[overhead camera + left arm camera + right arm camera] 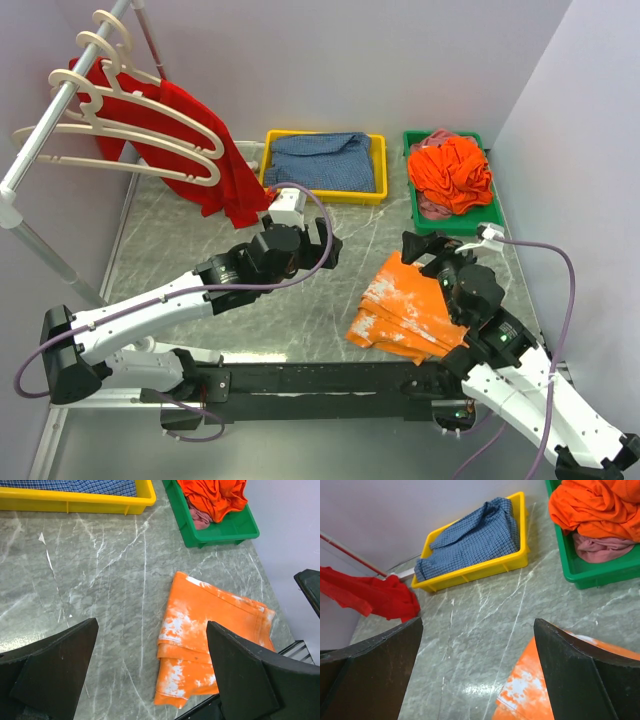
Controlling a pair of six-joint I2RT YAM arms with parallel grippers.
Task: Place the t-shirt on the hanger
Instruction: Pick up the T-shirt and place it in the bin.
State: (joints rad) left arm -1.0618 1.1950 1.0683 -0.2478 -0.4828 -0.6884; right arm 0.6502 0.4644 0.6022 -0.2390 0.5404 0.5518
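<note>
The bright orange-red t-shirt lies crumpled in the green bin at the back right. It also shows in the left wrist view and the right wrist view. Several cream hangers hang on the rail at the back left, out of both wrist views. My left gripper is open and empty above mid-table, with the jaws wide apart in the left wrist view. My right gripper is open and empty over the far edge of the flat orange cloth, also seen in the right wrist view.
A flat lighter-orange cloth with white smudges lies at the front right. A yellow bin holds a blue checked shirt. A darker red t-shirt hangs from the rail. A pink cloth lies under the t-shirt.
</note>
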